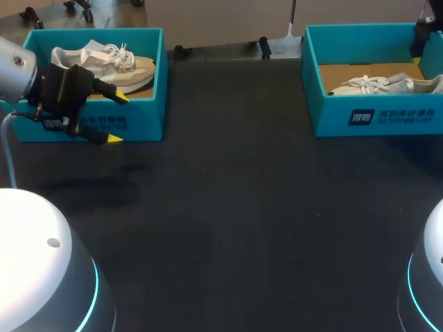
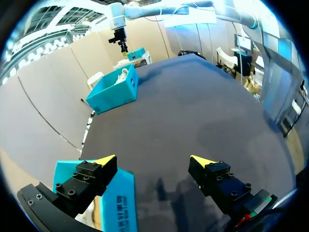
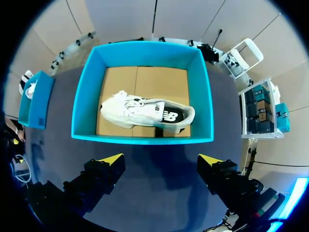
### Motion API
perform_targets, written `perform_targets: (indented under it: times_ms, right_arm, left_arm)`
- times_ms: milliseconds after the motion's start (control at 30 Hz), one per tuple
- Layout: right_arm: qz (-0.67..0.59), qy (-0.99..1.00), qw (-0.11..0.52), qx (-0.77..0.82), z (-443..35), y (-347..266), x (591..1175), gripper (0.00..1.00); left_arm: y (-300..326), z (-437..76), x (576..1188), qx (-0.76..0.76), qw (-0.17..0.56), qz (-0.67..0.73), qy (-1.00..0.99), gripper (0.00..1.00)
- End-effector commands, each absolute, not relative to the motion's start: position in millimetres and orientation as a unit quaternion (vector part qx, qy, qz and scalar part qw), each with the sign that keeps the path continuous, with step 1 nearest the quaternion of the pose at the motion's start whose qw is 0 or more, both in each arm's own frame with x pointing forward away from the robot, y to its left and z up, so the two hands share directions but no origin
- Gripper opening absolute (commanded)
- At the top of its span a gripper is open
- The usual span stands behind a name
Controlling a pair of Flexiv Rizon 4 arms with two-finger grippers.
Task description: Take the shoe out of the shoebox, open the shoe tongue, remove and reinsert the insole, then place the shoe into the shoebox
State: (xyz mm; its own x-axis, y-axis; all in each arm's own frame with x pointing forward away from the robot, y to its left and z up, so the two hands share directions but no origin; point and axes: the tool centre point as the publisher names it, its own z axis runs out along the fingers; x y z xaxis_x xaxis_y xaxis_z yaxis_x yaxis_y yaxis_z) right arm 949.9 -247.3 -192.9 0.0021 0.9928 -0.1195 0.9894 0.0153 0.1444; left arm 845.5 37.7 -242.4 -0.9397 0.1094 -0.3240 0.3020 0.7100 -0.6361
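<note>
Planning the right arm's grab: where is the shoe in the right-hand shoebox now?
Head view: the shoe lies inside the right shoebox, far right of the table; the right wrist view shows it ahead of the open right pincer.

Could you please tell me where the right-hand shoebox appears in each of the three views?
Head view: the right shoebox stands at the table's right rear, with a white shoe inside.
Left wrist view: the right shoebox is far ahead of the left gripper, across the table.
Right wrist view: the right shoebox is just ahead of the right gripper.
Shared landmark: the left shoebox, visible in all three.
</note>
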Motion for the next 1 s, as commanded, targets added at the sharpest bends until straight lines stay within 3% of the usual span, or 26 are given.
perform_targets:
  times_ms: [33,200,433,633,1000]
  right_arm:
    - [0.009,0.706,0.094,0.701,-193.0,-247.3,949.6,1.0]
    - [0.009,0.706,0.094,0.701,-193.0,-247.3,949.6,1.0]
    - [0.009,0.706,0.094,0.701,-193.0,-247.3,949.6,1.0]
    - [0.009,0.706,0.094,0.701,-193.0,-247.3,949.6,1.0]
    - [0.009,0.706,0.094,0.701,-193.0,-247.3,949.6,1.0]
  left_arm:
    - [46.4,-236.9,855.2,0.197,0.146,-0.345,0.906,1.0]
    - [59.8,-234.4,874.4,0.351,0.203,-0.277,0.871,1.0]
    - [76.4,-220.6,899.2,0.493,0.208,-0.18,0.825,1.0]
    - [88.2,-201.1,909.9,0.539,0.204,-0.092,0.812,1.0]
    - [89.2,-188.1,913.4,0.523,0.184,-0.098,0.827,1.0]
